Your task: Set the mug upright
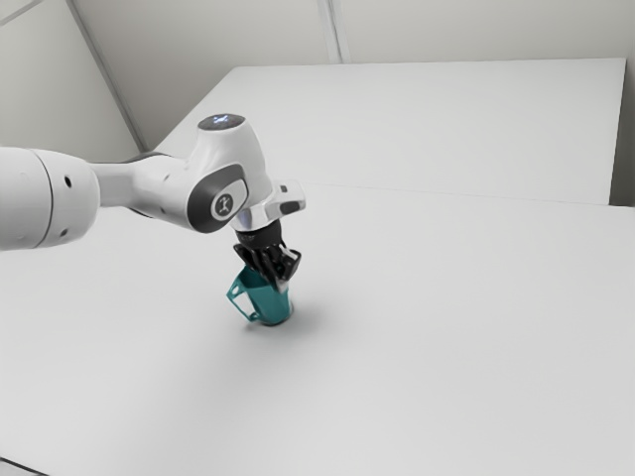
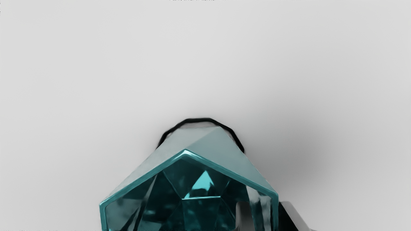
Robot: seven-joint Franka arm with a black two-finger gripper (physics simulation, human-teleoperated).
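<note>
My black gripper [image 1: 281, 282] points down at the open top of the teal mug [image 1: 266, 301], which has its opening up and its base low by the table, leaning a little. Its angular handle points toward the exterior view's left. In the wrist view my gripper [image 2: 273, 213] is shut on the wall of the mug [image 2: 208, 141], one finger inside the rim and the other outside. Whether the base rests flat on the table cannot be told.
The white table [image 1: 446, 327] spreads around the mug, with a soft shadow beside it. Behind stands another white surface [image 1: 427, 124], below pale walls. A dark line crosses the exterior view's lower left corner.
</note>
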